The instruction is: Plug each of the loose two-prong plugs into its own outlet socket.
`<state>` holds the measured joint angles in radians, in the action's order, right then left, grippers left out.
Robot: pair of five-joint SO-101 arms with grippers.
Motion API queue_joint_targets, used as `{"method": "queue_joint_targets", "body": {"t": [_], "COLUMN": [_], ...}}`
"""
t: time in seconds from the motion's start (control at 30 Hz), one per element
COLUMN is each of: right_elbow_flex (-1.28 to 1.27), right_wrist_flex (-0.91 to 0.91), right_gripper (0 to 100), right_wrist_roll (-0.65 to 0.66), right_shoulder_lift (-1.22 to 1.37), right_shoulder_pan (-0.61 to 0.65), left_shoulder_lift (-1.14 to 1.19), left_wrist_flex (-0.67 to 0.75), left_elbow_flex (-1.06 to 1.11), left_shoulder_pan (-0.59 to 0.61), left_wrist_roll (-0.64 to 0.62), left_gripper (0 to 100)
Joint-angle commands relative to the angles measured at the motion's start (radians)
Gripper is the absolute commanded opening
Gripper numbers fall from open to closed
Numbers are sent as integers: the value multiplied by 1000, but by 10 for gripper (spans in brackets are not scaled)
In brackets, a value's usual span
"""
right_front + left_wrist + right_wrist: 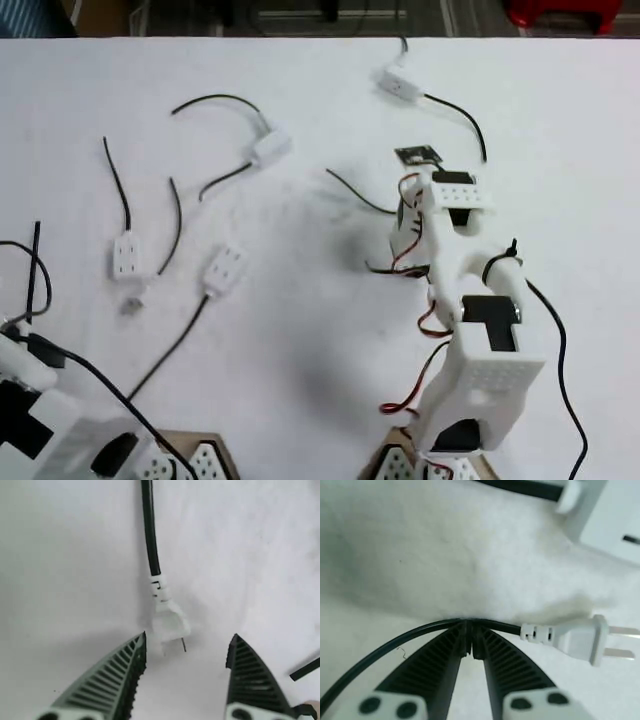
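My left gripper is open just above the table. A white two-prong plug on a black cable lies in front of its gap, prongs pointing toward the fingers, untouched. My right gripper is shut on the black cable of a second white plug, pinching it a short way behind the plug body. That plug's prongs point past a white outlet block close by. In the high view the right arm stands over mid-table and the left arm sits at the near left corner.
Several white outlet blocks with short black leads lie spread over the table: two at the left, one at centre back, one at far back. A small grey piece lies near the left outlet.
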<state>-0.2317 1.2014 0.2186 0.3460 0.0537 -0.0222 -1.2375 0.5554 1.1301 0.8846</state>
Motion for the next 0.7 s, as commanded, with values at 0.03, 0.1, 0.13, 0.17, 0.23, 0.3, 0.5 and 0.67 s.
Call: {"method": "queue_joint_targets", "body": {"t": [0.03, 0.1, 0.13, 0.17, 0.23, 0.3, 0.5, 0.67], "right_elbow_flex": [-5, -5, -5, -5, -5, -5, -5, -5], "right_wrist_flex": [-21, -21, -21, -21, -19, -19, -19, -19], "right_gripper": [22, 22, 22, 22, 22, 22, 22, 22], "right_wrist_roll": [2, 2, 2, 2, 2, 2, 2, 2], "right_shoulder_lift": [15, 15, 15, 15, 15, 15, 15, 15], "right_shoulder_pan": [31, 31, 31, 31, 31, 31, 31, 31], "left_shoulder_lift": [-42, -42, -42, -42, -42, -42, -42, -41], "left_wrist_flex": [-8, 12, 34, 61, 133, 210, 282, 282], "left_elbow_flex": [20, 60, 80, 100, 133, 166, 193, 195], "left_shoulder_pan": [-15, -31, -41, -45, -45, -44, -13, -10], "left_wrist_roll": [6, 8, 6, 5, -35, -78, -83, -83], "left_gripper": [263, 262, 261, 261, 262, 263, 263, 262]}}
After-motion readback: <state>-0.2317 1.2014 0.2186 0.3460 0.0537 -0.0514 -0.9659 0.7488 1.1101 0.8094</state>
